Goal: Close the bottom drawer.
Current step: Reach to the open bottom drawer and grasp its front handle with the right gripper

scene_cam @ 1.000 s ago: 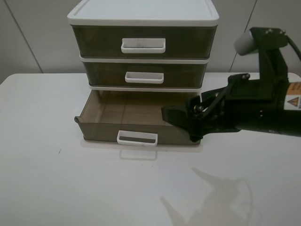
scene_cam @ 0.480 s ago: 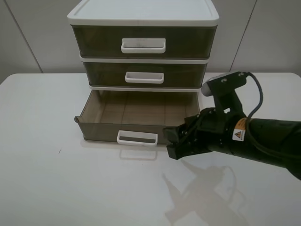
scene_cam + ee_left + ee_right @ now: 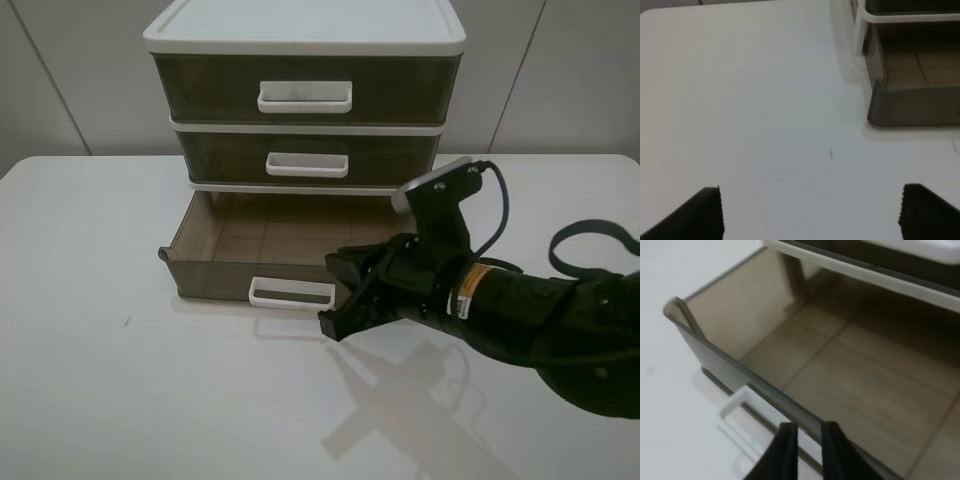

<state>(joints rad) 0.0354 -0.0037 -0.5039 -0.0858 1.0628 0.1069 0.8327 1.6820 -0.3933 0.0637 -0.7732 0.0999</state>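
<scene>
The bottom drawer [image 3: 212, 276] is smoky olive-brown and pulled far out of the three-drawer unit, empty inside. Its white loop handle [image 3: 291, 293] sits at the front middle. My right gripper [image 3: 333, 302] is just right of the handle, at the drawer's front wall. In the right wrist view its fingertips [image 3: 788, 446] are almost together, a narrow gap between them, over the front wall [image 3: 765, 390] beside the handle [image 3: 737, 412]. My left gripper [image 3: 815, 215] is open and empty over bare table, left of the drawer's corner [image 3: 910, 107]. It is out of the exterior view.
The closed middle drawer [image 3: 307, 160] and top drawer [image 3: 305, 92] stand above, under a white lid. The white table [image 3: 120, 390] stretches to the front and left. My right arm's black body [image 3: 510, 310] and cable lie to the right of the drawer.
My right arm has swung left and down, from the drawer's front right corner to beside the handle. The drawer has not moved.
</scene>
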